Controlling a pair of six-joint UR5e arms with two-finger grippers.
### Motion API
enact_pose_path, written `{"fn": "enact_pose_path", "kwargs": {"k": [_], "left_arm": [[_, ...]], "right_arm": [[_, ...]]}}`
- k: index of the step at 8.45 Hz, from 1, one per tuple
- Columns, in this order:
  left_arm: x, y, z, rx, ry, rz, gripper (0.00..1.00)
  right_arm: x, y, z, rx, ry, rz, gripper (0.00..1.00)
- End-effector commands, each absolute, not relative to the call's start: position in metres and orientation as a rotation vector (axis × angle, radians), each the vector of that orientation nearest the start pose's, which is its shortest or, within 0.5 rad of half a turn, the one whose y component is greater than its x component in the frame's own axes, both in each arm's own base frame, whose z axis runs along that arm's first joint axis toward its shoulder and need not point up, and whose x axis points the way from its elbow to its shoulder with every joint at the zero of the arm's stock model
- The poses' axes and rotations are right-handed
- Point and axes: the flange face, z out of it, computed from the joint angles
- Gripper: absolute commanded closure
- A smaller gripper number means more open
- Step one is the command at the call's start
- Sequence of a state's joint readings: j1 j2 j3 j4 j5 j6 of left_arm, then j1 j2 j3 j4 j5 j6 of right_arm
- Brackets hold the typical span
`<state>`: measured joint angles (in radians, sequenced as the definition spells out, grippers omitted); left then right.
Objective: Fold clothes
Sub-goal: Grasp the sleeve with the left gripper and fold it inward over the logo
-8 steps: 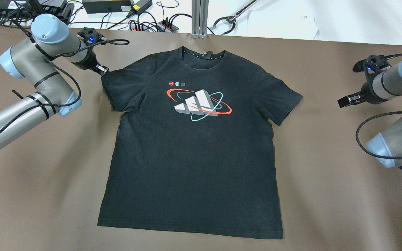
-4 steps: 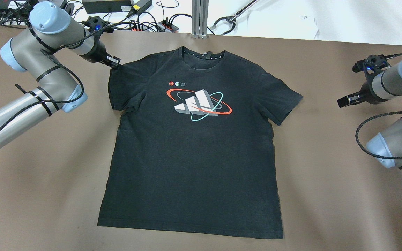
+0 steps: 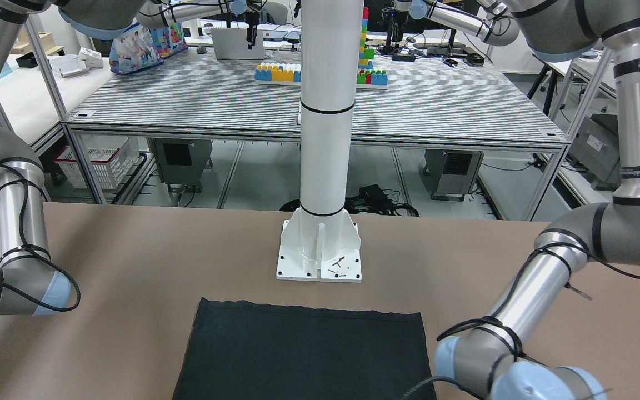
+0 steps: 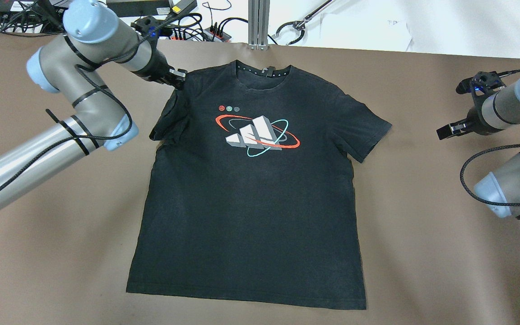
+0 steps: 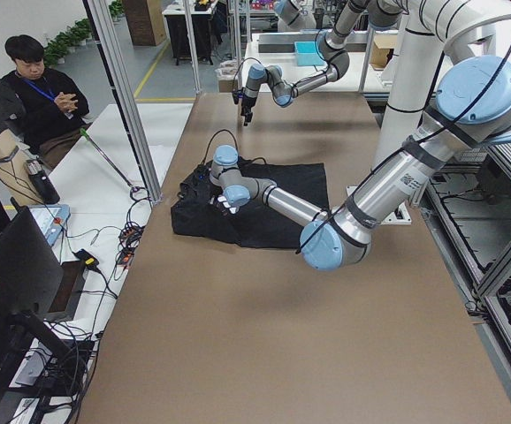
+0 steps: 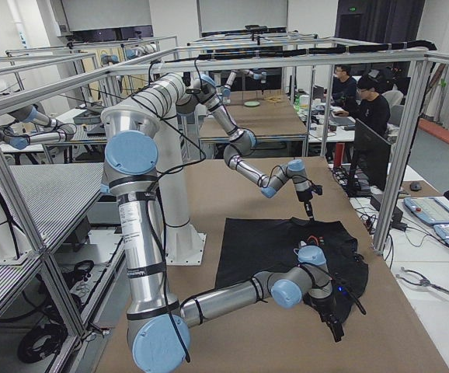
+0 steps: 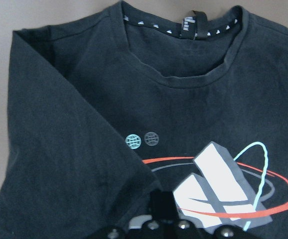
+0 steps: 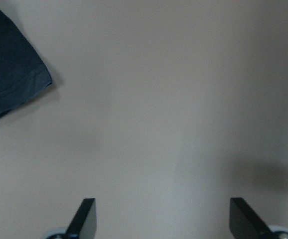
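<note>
L gripper sat at the shoulder of the black shirt, jaws closed on the edge of the sleeve on that side. The pinch itself was small in the overhead view, so the grip seemed firm but can't be confirmed. That sleeve was raised and drawn in toward the chest; in the L wrist view its cloth lay doubled over the shirt front, covering one of the small round marks beside the print, w/ a dark finger low in the frame. The rest of the shirt lay flat, front up, in the middle of the brown table, collar toward the far edge and hem toward the robot. The other sleeve was spread out flat. In the front-facing view the hem ran just short of the base plate of the white pillar, not touching it. R gripper hung over bare table, well apart from the shirt, past the flat sleeve's tip. Its fingers stood wide apart w/ nothing between them, and only a corner of that sleeve showed at the top left of the R wrist view. Cables and power strips lay beyond the table's far edge. A seated person showed in the left side view.
</note>
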<state>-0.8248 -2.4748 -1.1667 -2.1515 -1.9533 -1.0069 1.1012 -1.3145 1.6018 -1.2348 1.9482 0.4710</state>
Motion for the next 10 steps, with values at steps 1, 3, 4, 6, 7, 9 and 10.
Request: {"fn": "enact_pose_path", "kwargs": {"k": [1,3,4,6,7,9,10], "left_arm": [[0.547,-0.618,0.168,0.426,1.002,-0.062,1.00],[0.564,-0.615,0.185,0.442,0.963,-0.058,1.00],[0.564,-0.616,0.185,0.447,0.962,-0.052,0.60],[0.558,-0.613,0.161,0.474,1.002,-0.053,0.00],[0.558,-0.613,0.159,0.476,1.003,-0.051,0.00],[0.559,-0.612,0.161,0.475,1.002,-0.050,0.00],[0.560,-0.610,0.161,0.473,1.003,-0.047,0.00]], "right_arm": [[-0.194,-0.595,0.481,0.382,-0.603,-0.117,0.06],[-0.194,-0.595,0.481,0.382,-0.603,-0.117,0.06],[-0.195,-0.596,0.481,0.382,-0.603,-0.117,0.06],[-0.201,-0.598,0.484,0.365,-0.603,-0.091,0.06],[-0.208,-0.612,0.471,0.357,-0.621,-0.034,0.06],[-0.234,-0.661,0.440,0.336,-0.679,0.118,0.07],[-0.240,-0.668,0.452,0.343,-0.729,0.190,0.08]]}}
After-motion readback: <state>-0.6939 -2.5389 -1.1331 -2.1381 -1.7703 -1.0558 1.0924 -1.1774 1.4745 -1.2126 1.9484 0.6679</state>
